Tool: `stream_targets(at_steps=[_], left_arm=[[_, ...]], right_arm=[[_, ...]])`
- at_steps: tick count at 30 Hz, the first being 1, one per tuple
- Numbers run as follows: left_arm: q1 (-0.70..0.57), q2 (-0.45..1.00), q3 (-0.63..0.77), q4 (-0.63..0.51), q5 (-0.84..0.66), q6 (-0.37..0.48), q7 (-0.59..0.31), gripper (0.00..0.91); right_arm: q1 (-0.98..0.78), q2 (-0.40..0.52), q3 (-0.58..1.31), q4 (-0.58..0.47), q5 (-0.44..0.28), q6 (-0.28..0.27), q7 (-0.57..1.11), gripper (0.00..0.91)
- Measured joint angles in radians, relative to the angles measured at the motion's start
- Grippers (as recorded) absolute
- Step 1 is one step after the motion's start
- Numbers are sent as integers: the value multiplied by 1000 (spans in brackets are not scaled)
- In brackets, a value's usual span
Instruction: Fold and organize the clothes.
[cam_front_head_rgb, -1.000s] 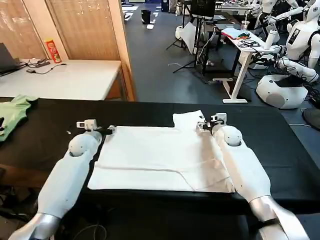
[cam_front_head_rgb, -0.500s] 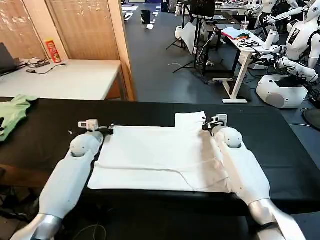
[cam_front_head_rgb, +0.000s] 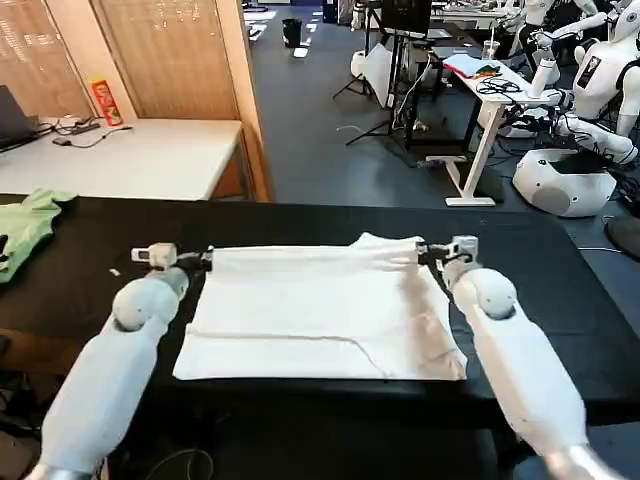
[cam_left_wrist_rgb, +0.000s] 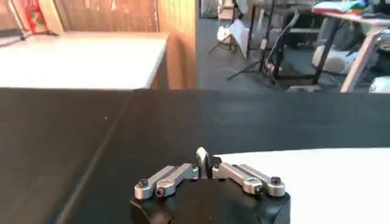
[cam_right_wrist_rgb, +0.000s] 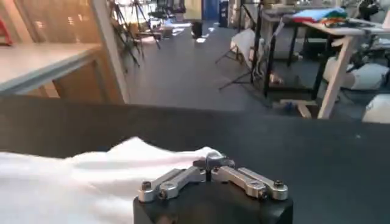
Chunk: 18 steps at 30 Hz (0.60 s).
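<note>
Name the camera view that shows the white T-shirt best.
The head view: the whole white T-shirt lies spread on the black table, both pincers at its far edge. The left wrist view catches just a flat corner; the right wrist view just a bunched fold.

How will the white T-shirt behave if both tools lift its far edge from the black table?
The white T-shirt will probably hang floppy: its far edge already bunches between the left tool and the right tool. It looks thin and light. On the black table it may drag and wrinkle.
</note>
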Motion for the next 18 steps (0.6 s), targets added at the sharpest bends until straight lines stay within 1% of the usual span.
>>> stream_targets(at_steps=[3, 4, 10, 15, 16, 18], left_arm=[[71, 21, -20, -84, -19, 10, -11, 176], [95, 29, -28, -110, -23, 10, -12, 166], [236, 76, -84, -260, -28, 13, -15, 166], [341, 92, -132, -361, -13, 12, -22, 176], [359, 92, -140, -376, -10, 11, -22, 166], [401, 90, -158, -409, 0, 8, -22, 176]], right_arm=[[-63, -34, 21, 92, 7, -29, 15, 59], [-88, -48, 30, 126, 11, -38, 21, 59], [-207, -91, 65, 273, 14, -73, 42, 59], [-283, -107, 79, 347, 8, -96, 47, 59], [-300, -110, 80, 361, 5, -98, 48, 59], [-330, -111, 80, 376, -6, -98, 47, 59]])
